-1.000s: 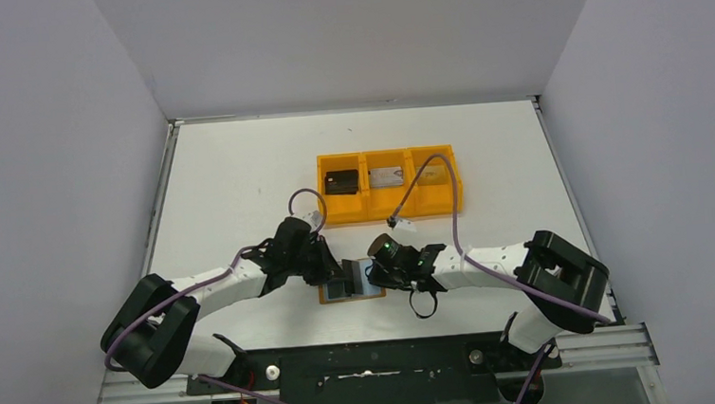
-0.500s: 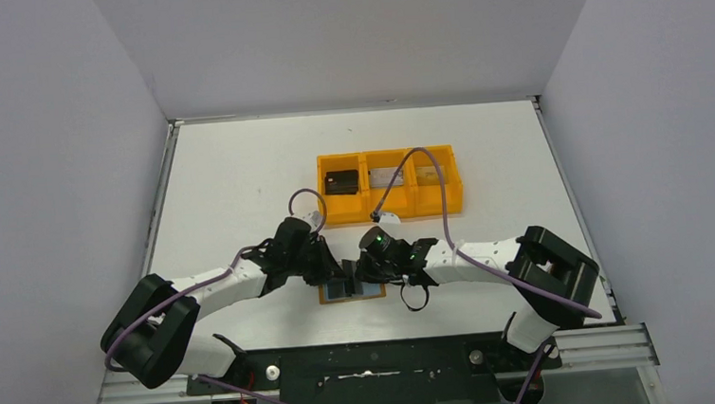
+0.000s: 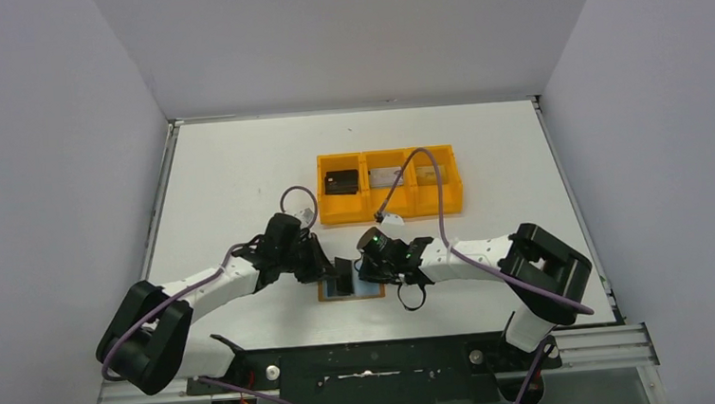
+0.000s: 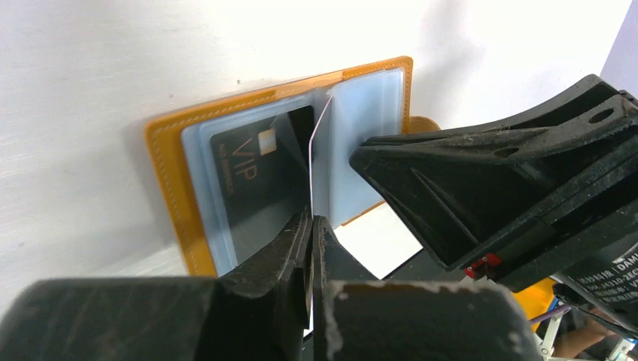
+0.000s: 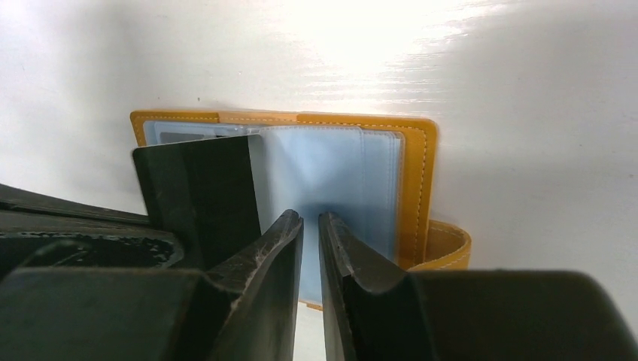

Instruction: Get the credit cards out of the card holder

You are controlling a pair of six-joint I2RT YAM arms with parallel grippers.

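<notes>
The card holder (image 3: 371,290) lies open on the table between both arms, tan-orange rim (image 4: 169,173) around blue-grey clear sleeves. A dark credit card marked VIP (image 4: 256,180) lies in its left sleeve. One thin card (image 4: 320,150) stands upright over the spine, and my left gripper (image 4: 310,219) is shut on its near edge. Seen from the right wrist, that card (image 5: 199,192) looks dark. My right gripper (image 5: 311,218) hovers over the right-hand sleeves (image 5: 338,173), jaws a narrow gap apart with nothing between them. Its fingers (image 4: 451,180) fill the right of the left wrist view.
An orange three-compartment tray (image 3: 391,211) stands behind the holder, with a dark card (image 3: 341,181) in its left bin and a silvery card (image 3: 386,176) in the middle one. The right arm's purple cable (image 3: 425,173) arcs over the tray. The holder's strap (image 5: 448,248) curls at its right edge.
My right arm has slid a little left, its gripper still over the holder, jaws parted slightly. The left arm has shifted a little left and back, still shut on the card.
</notes>
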